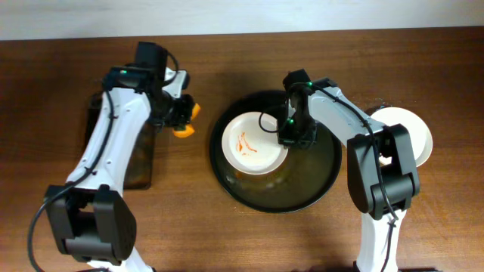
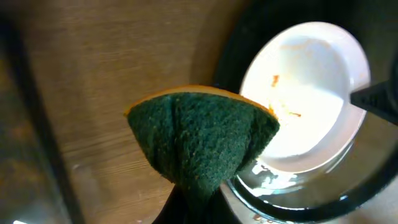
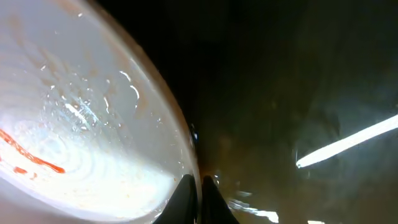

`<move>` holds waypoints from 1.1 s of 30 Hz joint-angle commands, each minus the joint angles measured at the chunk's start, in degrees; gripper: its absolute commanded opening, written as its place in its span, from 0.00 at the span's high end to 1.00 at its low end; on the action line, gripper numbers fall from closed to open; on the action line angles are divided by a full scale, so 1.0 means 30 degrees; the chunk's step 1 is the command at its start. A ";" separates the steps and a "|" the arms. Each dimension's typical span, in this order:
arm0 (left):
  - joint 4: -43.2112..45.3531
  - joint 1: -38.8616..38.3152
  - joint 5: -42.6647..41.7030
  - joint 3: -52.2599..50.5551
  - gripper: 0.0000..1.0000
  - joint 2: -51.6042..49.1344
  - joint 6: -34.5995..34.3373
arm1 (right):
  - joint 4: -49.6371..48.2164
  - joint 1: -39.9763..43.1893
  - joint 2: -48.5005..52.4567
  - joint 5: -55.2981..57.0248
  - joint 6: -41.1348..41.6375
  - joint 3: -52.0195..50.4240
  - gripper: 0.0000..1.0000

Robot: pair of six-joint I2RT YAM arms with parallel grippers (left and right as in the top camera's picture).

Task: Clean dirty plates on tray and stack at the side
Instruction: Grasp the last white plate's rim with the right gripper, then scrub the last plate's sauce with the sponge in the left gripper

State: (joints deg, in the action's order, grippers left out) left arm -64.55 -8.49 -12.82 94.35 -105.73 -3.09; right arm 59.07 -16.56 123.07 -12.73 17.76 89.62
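Note:
A white dirty plate [image 1: 253, 143] with orange-red sauce smears sits tilted in the left part of the round black tray [image 1: 318, 185]. My right gripper [image 1: 292, 136] is shut on this plate's right rim. In the right wrist view the fingers [image 3: 200, 190] pinch the rim of the plate [image 3: 81, 124] above the wet tray [image 3: 298, 93]. My left gripper [image 1: 175, 113] is shut on an orange-and-green sponge [image 1: 186, 119] left of the tray. In the left wrist view the sponge [image 2: 199, 143] hangs before the gripper [image 2: 200, 208], with the plate [image 2: 305, 93] and tray [image 2: 348, 193] beyond.
A second white plate [image 1: 414, 132] lies on the wooden table right of the tray, partly under my right arm. A smaller rectangular black tray [image 1: 128, 162] lies at the left under my left arm. Liquid shines on the round tray's floor.

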 commanded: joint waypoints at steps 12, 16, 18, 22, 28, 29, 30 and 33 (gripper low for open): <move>0.7956 -0.5858 -0.2973 -0.6426 1.00 0.0117 -0.3781 | 0.2266 -0.0160 0.0321 0.0459 -0.0321 -0.0248 0.96; 1.0754 -0.7089 -0.2951 -0.8051 1.00 -0.0299 -0.5974 | 0.2346 -0.0160 0.0321 0.0459 -0.0321 -0.0248 0.96; 1.1227 -0.7118 -0.3337 -0.8102 1.00 -0.1100 -0.6965 | 0.2346 -0.0160 0.0321 0.0459 -0.0321 -0.0248 0.96; 1.1876 -0.7118 -0.5027 -0.8102 1.00 -0.2929 -0.7045 | 0.2426 -0.0160 0.0321 0.0466 -0.0321 -0.0248 0.96; 1.2152 -0.7111 -0.1413 -0.8102 1.00 -0.3883 -0.7038 | 0.2601 -0.0160 0.0321 0.0466 -0.0328 -0.0248 0.96; 1.2145 -0.6972 -0.0182 -0.8102 1.00 -0.3883 -0.7045 | 0.2623 -0.0160 0.0321 0.0466 -0.0328 -0.0248 0.96; 1.2138 -0.6863 0.0357 -0.8102 1.00 -0.3883 -0.7038 | 0.2630 -0.0160 0.0321 0.0466 -0.0328 -0.0248 0.96; 1.1810 -0.6492 0.3045 -0.8102 1.00 -0.3883 -0.7053 | 0.2769 -0.0160 0.0321 0.0481 -0.0466 -0.0248 0.96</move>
State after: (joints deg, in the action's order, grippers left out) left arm -27.59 -29.50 -17.23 71.81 -114.80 -23.68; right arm 66.26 -16.56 123.07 -12.51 17.10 89.34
